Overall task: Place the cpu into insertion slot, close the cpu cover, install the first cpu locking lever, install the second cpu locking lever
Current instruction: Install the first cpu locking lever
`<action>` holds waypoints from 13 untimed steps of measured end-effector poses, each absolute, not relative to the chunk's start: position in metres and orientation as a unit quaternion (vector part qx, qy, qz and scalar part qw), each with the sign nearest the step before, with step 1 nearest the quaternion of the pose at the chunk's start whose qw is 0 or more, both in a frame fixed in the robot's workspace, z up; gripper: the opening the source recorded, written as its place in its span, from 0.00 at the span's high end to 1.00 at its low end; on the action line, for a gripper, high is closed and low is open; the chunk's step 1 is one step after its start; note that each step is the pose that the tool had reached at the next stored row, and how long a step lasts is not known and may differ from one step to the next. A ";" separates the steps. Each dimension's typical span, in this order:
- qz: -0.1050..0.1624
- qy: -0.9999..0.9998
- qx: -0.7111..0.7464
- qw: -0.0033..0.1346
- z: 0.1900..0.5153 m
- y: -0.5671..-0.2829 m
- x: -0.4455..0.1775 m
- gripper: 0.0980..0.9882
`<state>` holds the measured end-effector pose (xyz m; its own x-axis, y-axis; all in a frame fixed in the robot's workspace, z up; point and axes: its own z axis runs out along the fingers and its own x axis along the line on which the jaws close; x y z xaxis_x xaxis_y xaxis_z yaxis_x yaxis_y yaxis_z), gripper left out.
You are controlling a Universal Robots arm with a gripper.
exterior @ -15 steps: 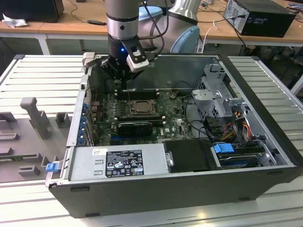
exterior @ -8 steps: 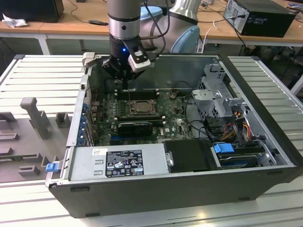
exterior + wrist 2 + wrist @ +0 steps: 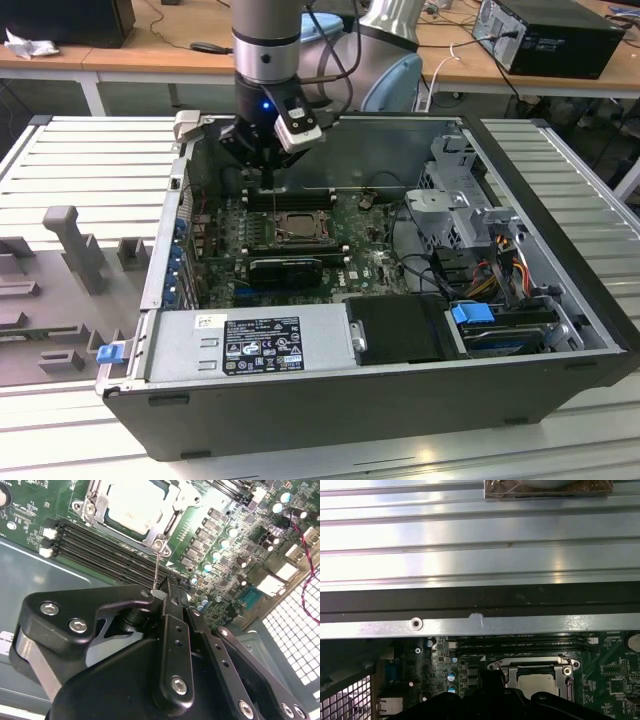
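At the exterior view's left, grey moulded holders point(image 3: 75, 250) lie on the ribbed metal tabletop point(image 3: 90, 150) beside the open computer case point(image 3: 420, 400). Inside the case, the green board point(image 3: 370, 265) covers the floor, with a grey power box point(image 3: 250, 345) along the near wall and a tangle of coloured cables point(image 3: 500, 255) toward the exterior view's right.

The arm point(image 3: 266, 40) comes straight down over the far part of the board, and its gripper point(image 3: 268, 160) hangs just above the memory slots point(image 3: 290, 197), slightly to the far side of the socket. In the second wrist view the fingers point(image 3: 170, 625) are drawn together, pinched on a thin wire lever point(image 3: 156, 570) that runs from the fingertips down to a corner screw of the socket frame.

The cpu point(image 3: 134, 505) sits flat in its slot, its pale metal top showing through the window of the cpu cover point(image 3: 170, 517), which lies closed down over it; the first wrist view shows the same pale square point(image 3: 536, 685) framed by the cover point(image 3: 506, 672). From the exterior view the socket point(image 3: 290, 228) lies near the middle of the board, just to the near side of the gripper, with a long black card point(image 3: 286, 270) lying nearer still.
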<state>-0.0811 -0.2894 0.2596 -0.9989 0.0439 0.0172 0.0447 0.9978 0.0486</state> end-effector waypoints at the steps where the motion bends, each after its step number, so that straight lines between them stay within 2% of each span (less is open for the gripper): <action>1: -0.025 -0.999 -0.022 0.008 0.260 -0.289 -0.080 0.99; 13: -0.025 -0.999 -0.022 0.008 0.260 -0.289 -0.070 0.99</action>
<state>-0.0697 -0.2894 0.2596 -0.9989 0.0439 0.0172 0.0447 0.9978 0.0487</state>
